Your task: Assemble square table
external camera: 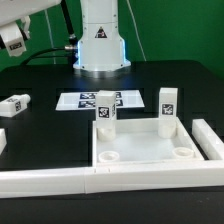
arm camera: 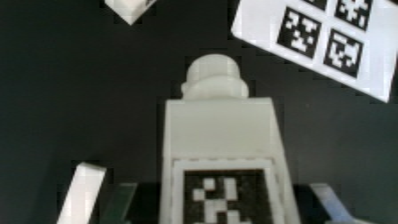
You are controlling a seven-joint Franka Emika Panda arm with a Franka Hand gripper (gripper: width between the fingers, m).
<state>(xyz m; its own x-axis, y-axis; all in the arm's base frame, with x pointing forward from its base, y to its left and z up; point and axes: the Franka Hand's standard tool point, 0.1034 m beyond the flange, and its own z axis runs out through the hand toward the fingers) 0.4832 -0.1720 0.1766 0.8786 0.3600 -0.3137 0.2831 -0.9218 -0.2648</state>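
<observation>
The square tabletop (external camera: 140,150), a white tray with a raised rim, lies at the front of the exterior view. Two white leg blocks stand upright in its far corners, one towards the exterior view's left (external camera: 105,113) and one towards its right (external camera: 168,108). A third leg (external camera: 14,102) lies on the black table at the exterior view's left. My gripper (external camera: 12,38) hangs high at the exterior view's upper left. In the wrist view my gripper (arm camera: 222,200) is shut on a fourth leg (arm camera: 221,125), whose tag sits between the dark fingers (arm camera: 135,196) and whose round peg points away.
The marker board (external camera: 97,101) lies behind the tabletop; a corner of it shows in the wrist view (arm camera: 329,40). A long white barrier wall (external camera: 50,181) runs along the front and up the exterior view's right (external camera: 210,140). The robot base (external camera: 100,45) stands at the back.
</observation>
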